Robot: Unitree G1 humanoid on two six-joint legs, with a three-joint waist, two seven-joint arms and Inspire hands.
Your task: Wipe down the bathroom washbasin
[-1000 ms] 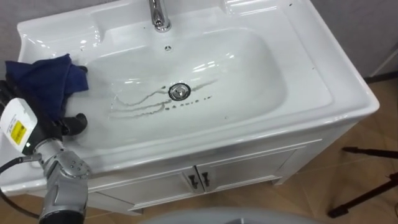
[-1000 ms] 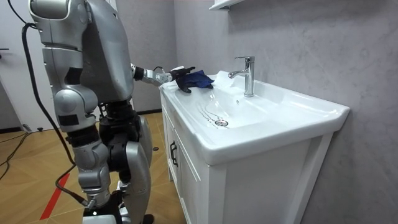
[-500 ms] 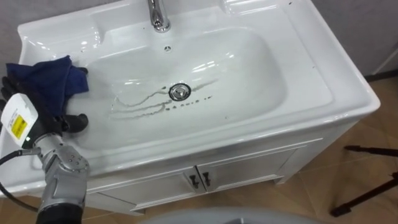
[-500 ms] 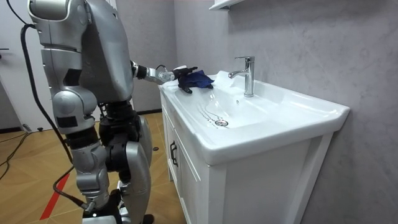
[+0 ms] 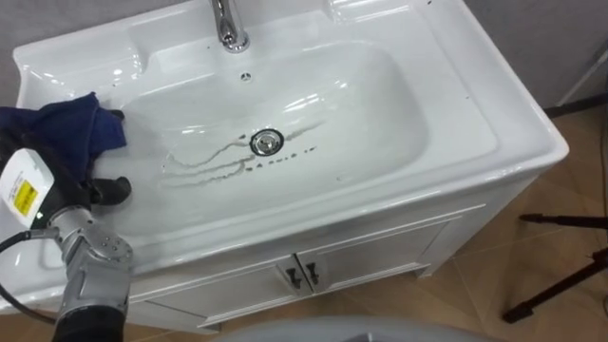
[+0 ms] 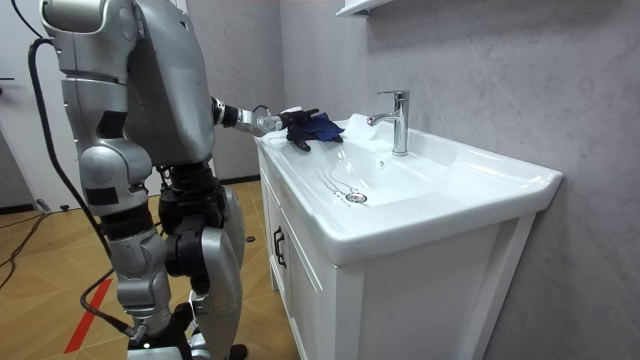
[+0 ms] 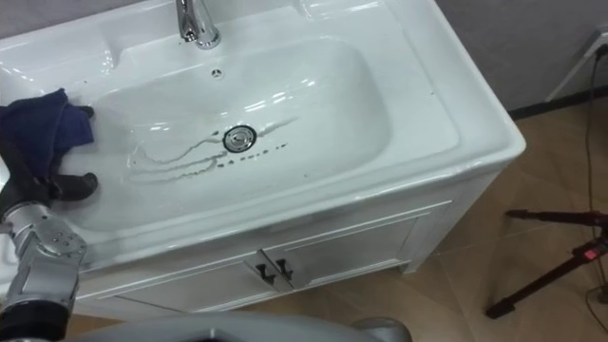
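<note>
Reading this as barely started: wipe not yet begun in the bowl. Nearest, white two-door vanity cabinet (image 5: 380, 256) under the sink, nothing to do there. On the near-left rim of the white ceramic basin (image 5: 480, 104) sits the robot's black left hand (image 5: 71, 180), with the dark blue wiping cloth (image 5: 71, 128) bunched just beyond it on the left ledge, touching the hand and draped over its front. Whether the hand is clamped on the cloth I cannot tell; the cloth covers that part. Cloth is on the ledge at the bowl's left edge, not down in the bowl. Further in, thin dark wavy streaks and specks (image 5: 204, 161) run across the bowl floor left of the round chrome drain (image 5: 267, 142), with a few specks right of it, so the dirty area looks untouched. At the far rim stands the chrome faucet (image 5: 226, 28). Left to do, by my estimate: carry the cloth right and down into the bowl, sweep over the streaks around the drain, then the walls and the ledges. Versus one second ago: hand and cloth sit on the same spot of the left ledge, streaks look identical. The whole eye view has shifted a little, which is the camera's own move; in the room view the robot stands upright at the cabinet's front as before, arm stretched to the ledge.
</note>
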